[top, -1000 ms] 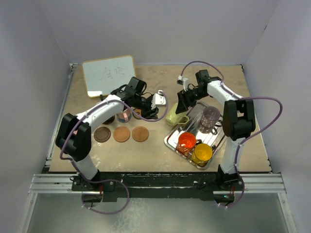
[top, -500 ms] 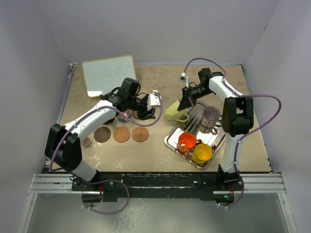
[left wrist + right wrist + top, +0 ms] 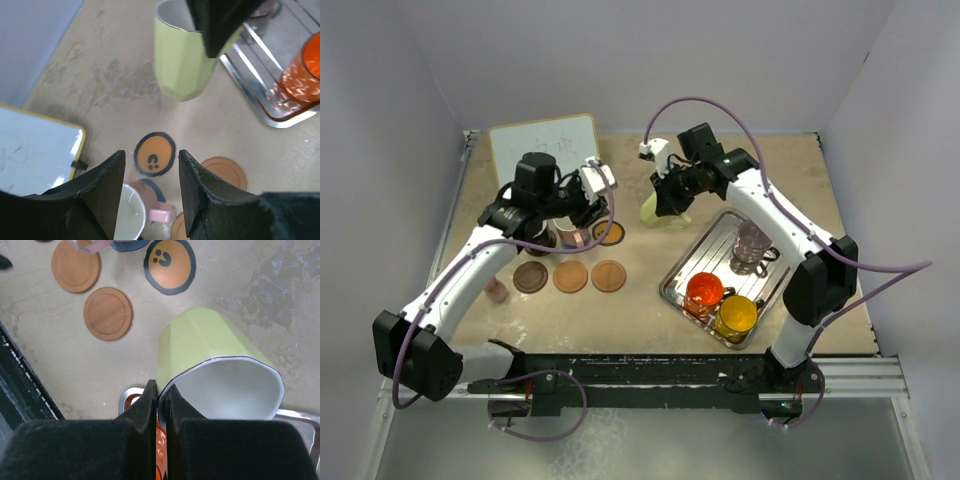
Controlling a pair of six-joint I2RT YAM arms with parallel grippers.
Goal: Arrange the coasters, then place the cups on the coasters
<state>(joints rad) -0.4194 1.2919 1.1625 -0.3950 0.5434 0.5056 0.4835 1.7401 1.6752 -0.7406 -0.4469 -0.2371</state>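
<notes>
Right at the rim, the right fingers are pinched shut on the yellow-green mug, one inside, one out. It's stiff, glazed, likely slippery and chippable, and that thin-wall pinch lets it tilt. Pale faceted body, white inside, it hangs over the desk near the black-rimmed orange coaster. Meanwhile the left fingers are half-spread, empty.

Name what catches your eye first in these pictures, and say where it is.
The yellow-green mug, pinched at its rim by the right pincer, hangs mid-table. Left of it lies an orange coaster with a black rim. Right of it, three translucent mugs stand on a metal tray.
</notes>
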